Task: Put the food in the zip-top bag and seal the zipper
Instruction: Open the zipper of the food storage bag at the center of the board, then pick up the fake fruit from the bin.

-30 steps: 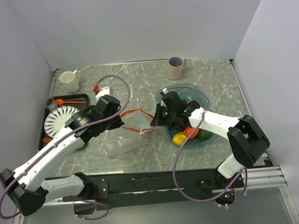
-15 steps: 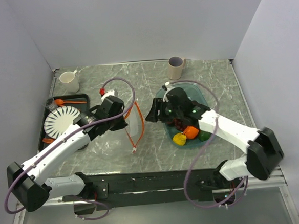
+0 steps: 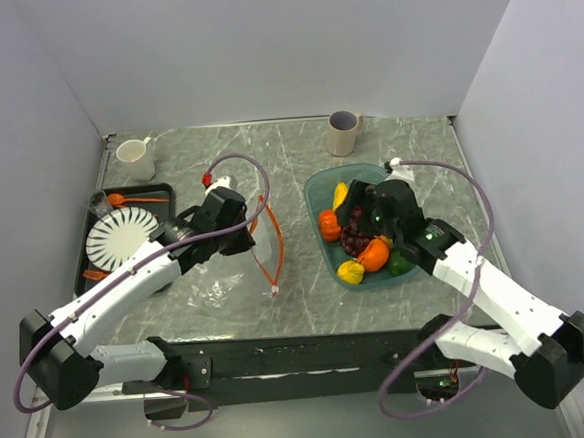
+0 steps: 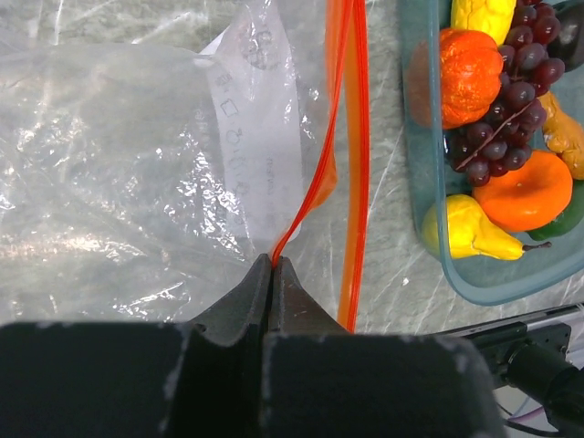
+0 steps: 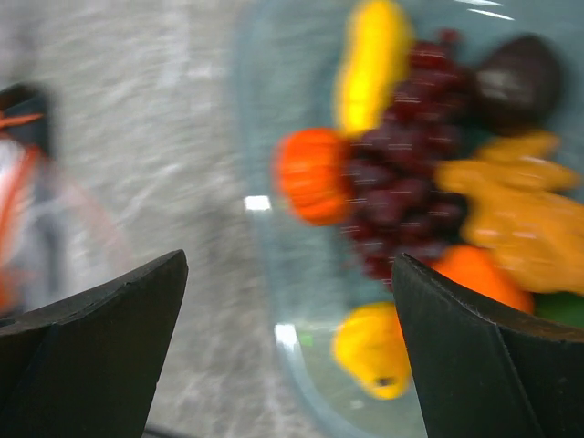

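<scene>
Since a second ago the right gripper has been drawn back from the zip-top bag to above the teal tray, and its jaws have been spread wide, with nothing held. The bag is laid on the worktop just left of the tray, its zipper parted on the side facing the tray. One strand of the zipper is pinched by the pressed-together jaws of the left gripper. The food is kept inside the tray
</scene>
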Tool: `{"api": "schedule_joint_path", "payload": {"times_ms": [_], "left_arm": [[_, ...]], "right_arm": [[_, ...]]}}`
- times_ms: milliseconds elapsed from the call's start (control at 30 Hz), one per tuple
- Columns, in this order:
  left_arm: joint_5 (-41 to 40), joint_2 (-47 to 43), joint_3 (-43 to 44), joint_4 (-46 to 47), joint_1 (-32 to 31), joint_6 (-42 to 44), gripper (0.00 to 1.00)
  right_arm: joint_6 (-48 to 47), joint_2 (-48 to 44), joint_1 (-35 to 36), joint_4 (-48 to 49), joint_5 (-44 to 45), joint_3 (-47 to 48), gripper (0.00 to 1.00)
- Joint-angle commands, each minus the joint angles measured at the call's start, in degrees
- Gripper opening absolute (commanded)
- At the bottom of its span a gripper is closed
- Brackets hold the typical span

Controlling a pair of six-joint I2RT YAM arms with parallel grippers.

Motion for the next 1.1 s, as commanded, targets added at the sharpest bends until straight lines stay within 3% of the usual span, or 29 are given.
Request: {"api": "schedule_joint_path", "payload": {"times_ms": [0,467,700,833,867,967,1067], "left_arm": [[1.6,-0.9,0.1,2.6,0.1,1.5,0.01],[3.2,-0.6,0.5,3.6,0.1,1.5,0.01],[3.7,-0.3,0.2,4.0,0.1,1.5,0.01],[3.9,0.2,0.4,4.0,0.1,1.8,0.01],[3.9,0.2,0.6,4.0,0.1,1.8,0.01],[3.9,0.2,0.5,4.2,0.2,1.8,0.01],[3.8,0.3,0.7,4.0,0.1,2.0,0.01]], "right_arm": [[-1.0,4.1,-7.3,-0.6,-4.1,-0.5,1.0],[-3.8,27.8,-12.8,6.3,-11.2,6.9,0.86],[-5.3,37.2,-12.8,5.3,-12.4,10.3,0.7],[-5.5,36.7,-12.8,5.9,-12.4,9.0,0.52],[-5.5,35.9,-12.7,7.2,-12.4,7.8,0.4],[-5.8,30.3,-12.8,9.2,-14.0,5.9,0.18],[-6.3,24.9,-12.8,10.1,-14.7,5.2,0.11]]}}
